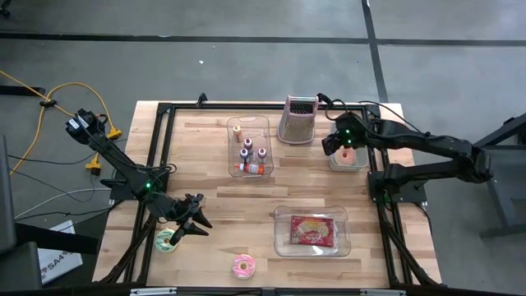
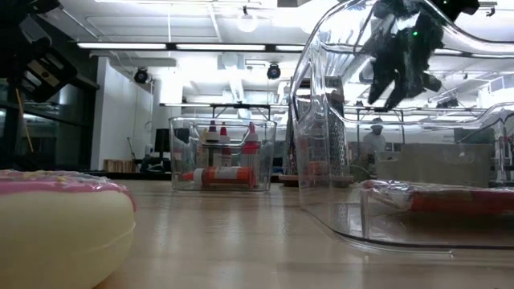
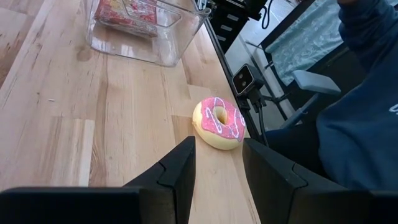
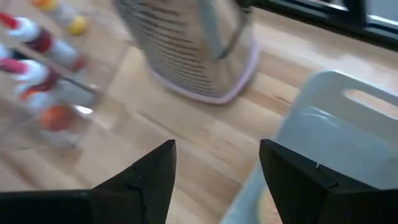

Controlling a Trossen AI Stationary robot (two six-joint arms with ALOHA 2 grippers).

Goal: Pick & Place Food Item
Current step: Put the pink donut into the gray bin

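Hands were both empty: right hand (image 1: 335, 145), fingers apart, hovered over the grey bin (image 1: 358, 162) holding a food piece; left hand (image 3: 217, 171), fingers parted, faced the pink donut (image 3: 219, 122) on the table (image 3: 56, 130). Next, probably, reaching and closing on it.

On the worktop (image 1: 205, 156), a bin of bottles (image 1: 249, 146) sits at the far middle with a grater (image 1: 299, 118) just to its right. Farther right stands a small tray (image 1: 348, 156). A clear container (image 1: 311, 231) lies near the front right, one doughnut (image 1: 243, 265) at the front edge, and another (image 1: 168, 240) to its left.
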